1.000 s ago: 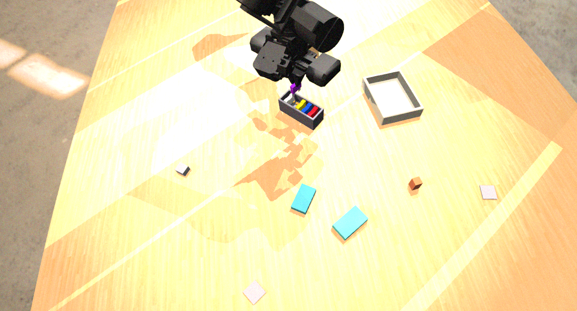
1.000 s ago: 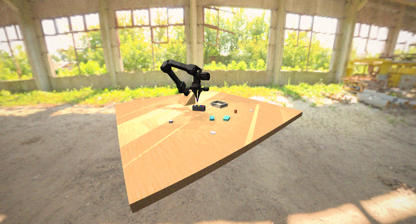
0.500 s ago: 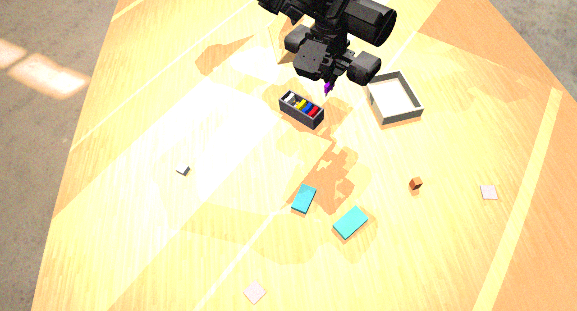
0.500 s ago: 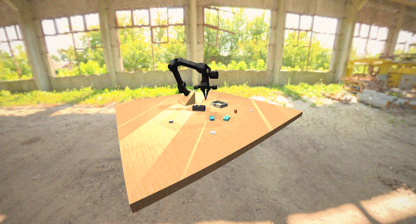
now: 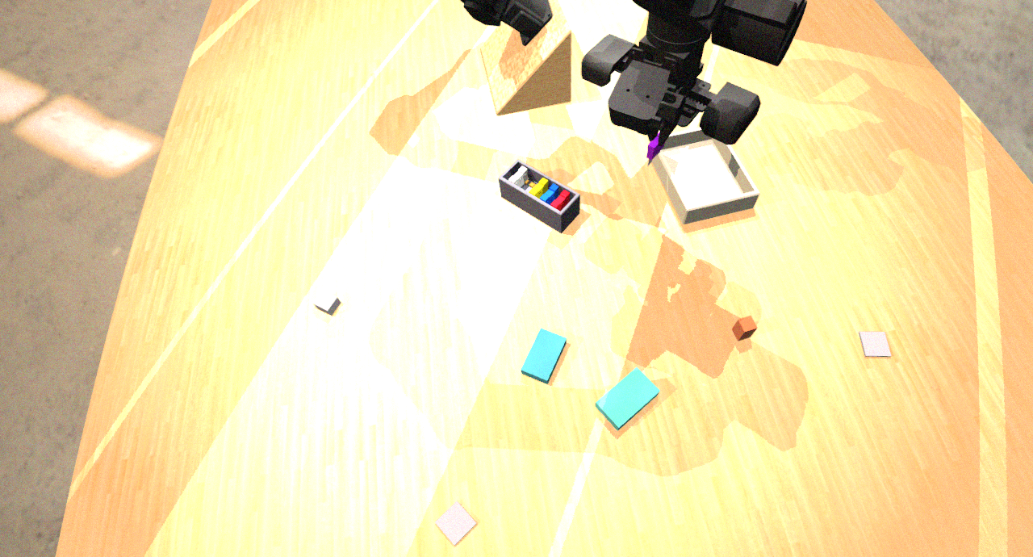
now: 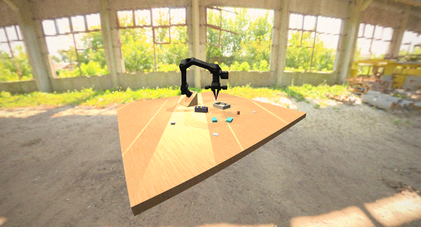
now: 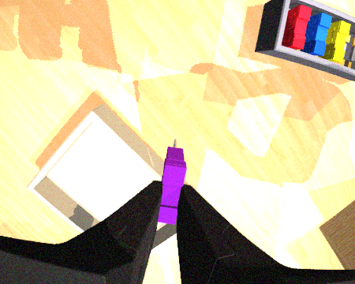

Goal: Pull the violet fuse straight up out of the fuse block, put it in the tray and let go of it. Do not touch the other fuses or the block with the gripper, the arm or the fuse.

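Observation:
My gripper (image 5: 658,136) (image 6: 216,97) (image 7: 170,191) is shut on the violet fuse (image 5: 654,148) (image 7: 173,173), with a thin prong showing at its lower end. The fuse hangs in the air beside the near left wall of the tray in the top view. The pale tray (image 5: 722,209) (image 6: 225,107) (image 7: 63,197) has grey walls, and no fuse shows in it; the fingers hide part of it in the wrist view. The dark fuse block (image 5: 530,203) (image 6: 201,110) (image 7: 270,33) stands apart from the gripper and holds red, blue, yellow and white fuses, with a gap between yellow and white.
A wooden wedge (image 5: 541,84) (image 6: 191,100) (image 7: 349,233) stands behind the block at the arm's base. Two teal slabs (image 5: 544,355) (image 5: 626,399), an orange-brown block (image 5: 743,328), a small grey block (image 5: 328,305) and two flat pale squares (image 5: 874,344) (image 5: 455,523) lie farther forward.

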`<state>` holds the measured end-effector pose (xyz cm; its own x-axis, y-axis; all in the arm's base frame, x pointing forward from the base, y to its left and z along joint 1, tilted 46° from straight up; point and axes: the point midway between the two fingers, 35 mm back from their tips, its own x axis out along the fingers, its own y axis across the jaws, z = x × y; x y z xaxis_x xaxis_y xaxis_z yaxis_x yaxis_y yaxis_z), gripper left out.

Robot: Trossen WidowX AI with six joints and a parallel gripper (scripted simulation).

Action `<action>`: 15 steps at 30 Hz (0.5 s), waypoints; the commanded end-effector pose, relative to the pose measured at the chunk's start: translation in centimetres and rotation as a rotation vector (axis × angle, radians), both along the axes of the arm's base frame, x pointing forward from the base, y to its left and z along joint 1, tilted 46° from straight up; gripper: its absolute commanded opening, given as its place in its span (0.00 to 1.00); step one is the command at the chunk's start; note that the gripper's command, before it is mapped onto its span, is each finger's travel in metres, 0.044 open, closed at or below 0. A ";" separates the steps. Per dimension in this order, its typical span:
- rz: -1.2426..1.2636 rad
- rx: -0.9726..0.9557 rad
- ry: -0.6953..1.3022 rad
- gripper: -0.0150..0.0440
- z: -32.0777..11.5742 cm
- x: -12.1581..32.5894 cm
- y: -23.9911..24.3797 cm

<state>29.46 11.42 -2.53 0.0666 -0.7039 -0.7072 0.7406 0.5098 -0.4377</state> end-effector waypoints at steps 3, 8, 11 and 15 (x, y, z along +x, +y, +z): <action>-0.003 0.002 -0.002 0.25 -3.0 -0.4 2.6; -0.005 -0.003 -0.003 0.25 -5.2 -1.0 4.2; -0.006 -0.005 -0.004 0.25 -6.3 -1.4 4.9; -0.006 -0.006 -0.004 0.25 -6.4 -1.4 5.0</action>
